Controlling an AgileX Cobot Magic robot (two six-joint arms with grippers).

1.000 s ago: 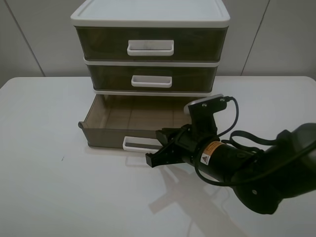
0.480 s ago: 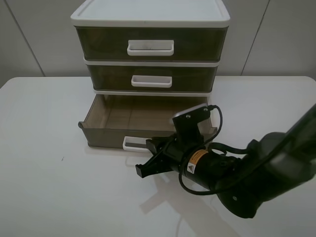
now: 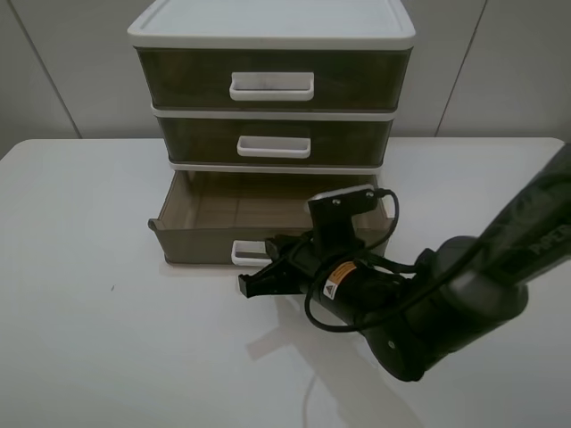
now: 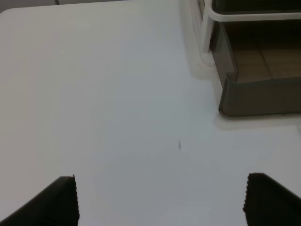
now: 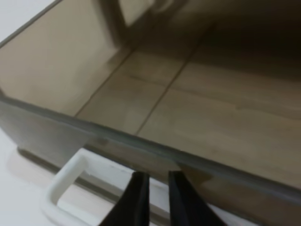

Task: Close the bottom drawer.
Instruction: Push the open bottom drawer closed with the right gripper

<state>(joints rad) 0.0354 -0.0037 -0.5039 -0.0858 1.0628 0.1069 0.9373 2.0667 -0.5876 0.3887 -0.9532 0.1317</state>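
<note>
Bottom drawer [image 3: 192, 245] sits part-way out of unit [image 3: 272, 22], empty. Likely light, thin, stiff plastic that slides easily. Push flat on front beside handle [image 3: 239, 253]; no grip needed.
Right hand [image 5: 156, 181] is nearly closed and holds nothing, tips at drawer front.
Left hand [image 4: 160, 202] is spread wide and empty.

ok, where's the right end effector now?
In the exterior high view the right end effector is low over the table, near centre, at the bottom drawer front wall beside its white handle.
</note>
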